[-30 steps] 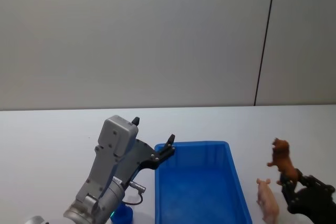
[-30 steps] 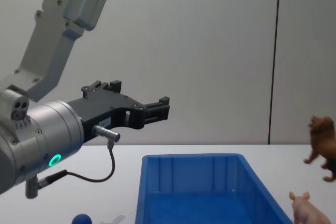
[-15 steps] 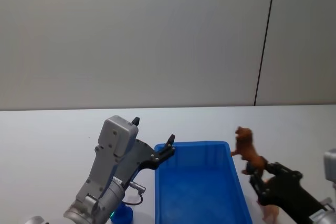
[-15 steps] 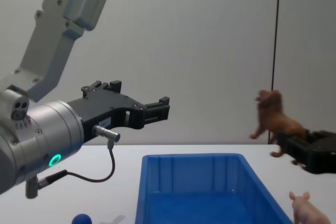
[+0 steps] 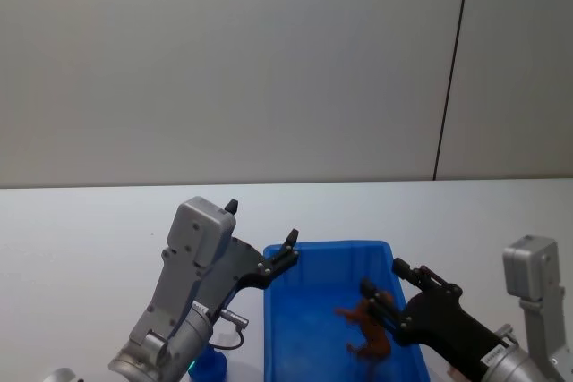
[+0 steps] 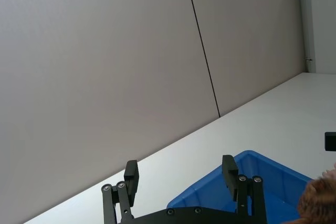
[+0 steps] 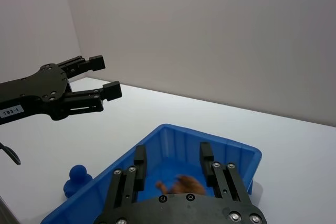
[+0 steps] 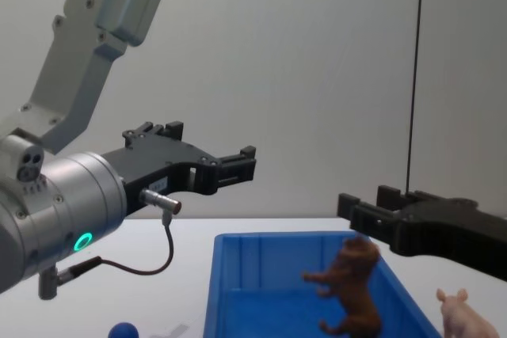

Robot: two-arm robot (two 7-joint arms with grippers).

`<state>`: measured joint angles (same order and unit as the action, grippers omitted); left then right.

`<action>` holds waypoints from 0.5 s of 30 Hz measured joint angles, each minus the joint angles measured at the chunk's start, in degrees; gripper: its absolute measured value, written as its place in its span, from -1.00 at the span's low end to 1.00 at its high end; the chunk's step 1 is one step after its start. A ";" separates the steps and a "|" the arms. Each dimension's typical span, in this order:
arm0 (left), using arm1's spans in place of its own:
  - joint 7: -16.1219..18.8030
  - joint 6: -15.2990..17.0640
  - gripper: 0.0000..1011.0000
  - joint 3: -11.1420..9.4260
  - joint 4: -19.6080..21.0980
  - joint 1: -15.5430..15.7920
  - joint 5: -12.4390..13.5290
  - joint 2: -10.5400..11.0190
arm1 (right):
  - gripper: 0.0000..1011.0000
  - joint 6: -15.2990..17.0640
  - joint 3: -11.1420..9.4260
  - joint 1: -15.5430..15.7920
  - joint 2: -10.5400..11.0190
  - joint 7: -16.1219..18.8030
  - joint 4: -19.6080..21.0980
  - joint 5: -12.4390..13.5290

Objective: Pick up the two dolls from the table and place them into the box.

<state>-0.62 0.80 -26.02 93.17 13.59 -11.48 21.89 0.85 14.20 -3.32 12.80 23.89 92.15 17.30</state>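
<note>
The lion doll (image 8: 352, 286) is falling into the box (image 5: 331, 245), just below the right gripper (image 5: 383, 276); the pig doll (image 8: 463, 318) is right of the box, the rounded doll (image 5: 208, 366) left.

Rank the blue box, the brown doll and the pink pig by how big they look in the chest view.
Largest: blue box.
Next: brown doll.
Smallest: pink pig, but the picture's bottom edge cuts it off, so doll versus pig is unsure.

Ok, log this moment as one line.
right gripper open over box | brown doll falling in | pig on table | left gripper open, idle
</note>
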 joint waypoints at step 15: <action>0.00 0.00 0.98 0.00 0.00 0.00 0.00 0.00 | 0.95 -0.37 0.04 0.75 0.03 -4.64 0.51 -0.03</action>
<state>-0.62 0.80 -26.02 93.17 13.59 -11.48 21.89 0.48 14.23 -2.57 12.84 19.24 92.66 17.27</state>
